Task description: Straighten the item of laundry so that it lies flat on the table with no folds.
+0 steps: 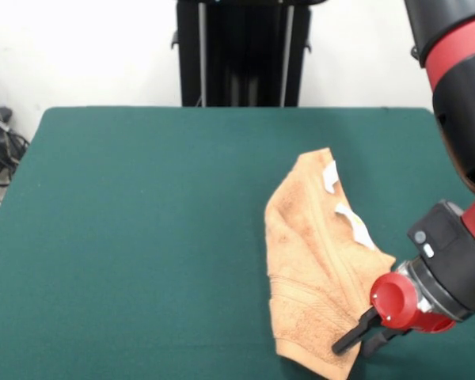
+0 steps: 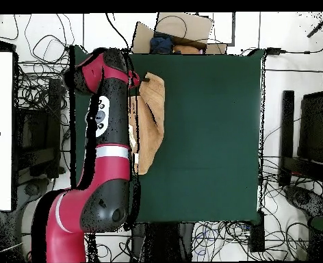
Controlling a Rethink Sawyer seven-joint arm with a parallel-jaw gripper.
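The big green counter (image 1: 142, 237) fills most of the front view, and most of it is bare. The red and black arm (image 2: 106, 137) reaches along one side of the counter, the right side in the front view. The towel (image 1: 317, 261) lies on the right part of the counter, close to the near edge. It is not flat. It is folded over on itself into a long, narrow shape, so its long way runs from far to near, leaning a little. Two small white tags (image 1: 344, 206) show on its right side. The pincer (image 1: 364, 332) is down at the near right corner of the towel. Its two black fingers (image 1: 350, 339) point left into the cloth, and they are open at that corner. So nearly all of the towel lies to the left and far side of the pincer. The fold seems to run along the long way, so pulling the near right corner out to the side, across that long way, looks like what will open it.
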